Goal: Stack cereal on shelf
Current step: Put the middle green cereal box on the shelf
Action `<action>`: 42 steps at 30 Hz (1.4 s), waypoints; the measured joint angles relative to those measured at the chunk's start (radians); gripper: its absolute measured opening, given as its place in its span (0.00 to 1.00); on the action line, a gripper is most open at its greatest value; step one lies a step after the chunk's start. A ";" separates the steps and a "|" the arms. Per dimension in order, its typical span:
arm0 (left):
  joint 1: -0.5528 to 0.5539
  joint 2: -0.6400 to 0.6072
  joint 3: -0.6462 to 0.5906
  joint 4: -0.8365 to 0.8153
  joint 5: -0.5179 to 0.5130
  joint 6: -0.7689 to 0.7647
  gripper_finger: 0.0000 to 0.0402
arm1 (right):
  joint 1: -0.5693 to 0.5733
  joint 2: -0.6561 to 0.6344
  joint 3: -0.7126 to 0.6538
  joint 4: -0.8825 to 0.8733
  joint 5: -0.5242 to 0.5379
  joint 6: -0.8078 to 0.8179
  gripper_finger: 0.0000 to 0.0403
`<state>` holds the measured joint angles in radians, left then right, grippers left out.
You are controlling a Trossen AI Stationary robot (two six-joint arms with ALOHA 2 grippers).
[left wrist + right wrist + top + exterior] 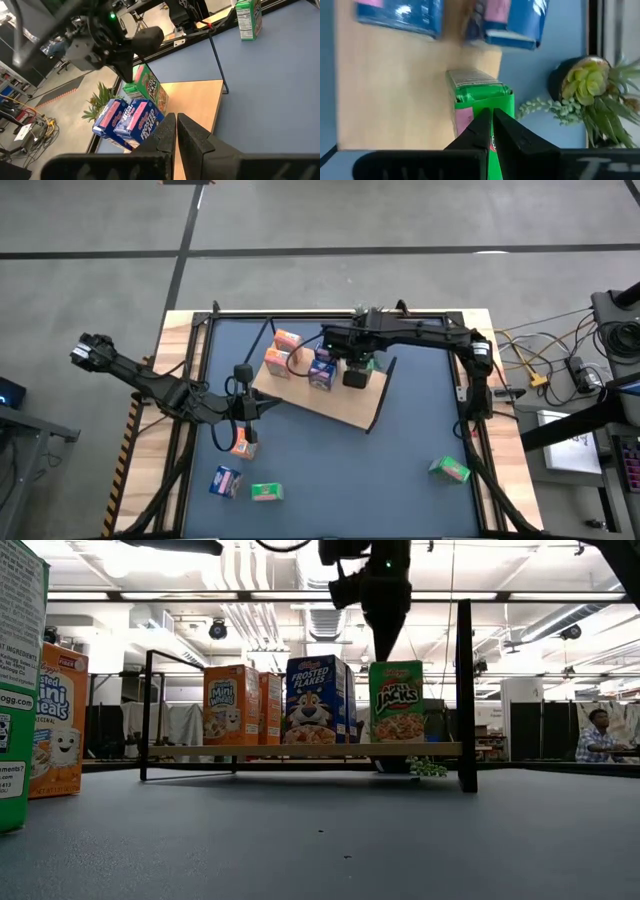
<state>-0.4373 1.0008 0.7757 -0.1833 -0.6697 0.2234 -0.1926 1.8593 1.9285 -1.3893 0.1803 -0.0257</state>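
The shelf is a light-wood board on black legs in the middle of the table. On it stand two orange boxes, two blue boxes and one green box. My right gripper hangs shut, pointing down, just over the green box's top. My left gripper is shut and holds nothing; it hovers near the shelf's left end. An orange box, a blue box and two green boxes rest on the table. My right gripper comes at the green box from above, its shut fingertips standing over the box's top face. The box stands upright on the shelf. Whether the tips touch it, I cannot tell.
A small potted plant sits just beyond the shelf's far side. The dark blue tabletop lies bare right of the shelf. In the low view a green box and an orange box stand close to the camera. A person sits far behind.
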 joint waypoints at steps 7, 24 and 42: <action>0.000 0.000 0.000 0.000 0.000 0.000 0.00 | -0.005 -0.001 -0.040 -0.007 0.048 0.065 0.03; 0.000 0.000 0.000 0.006 0.000 -0.004 0.00 | 0.015 -0.031 0.060 -0.074 0.055 0.242 0.03; 0.000 0.013 -0.001 0.059 0.000 -0.184 0.00 | 0.138 -0.488 -0.442 0.597 0.056 -0.036 0.03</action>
<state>-0.4370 1.0140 0.7748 -0.1242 -0.6697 0.0390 -0.0551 1.3712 1.4862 -0.7928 0.2359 -0.0618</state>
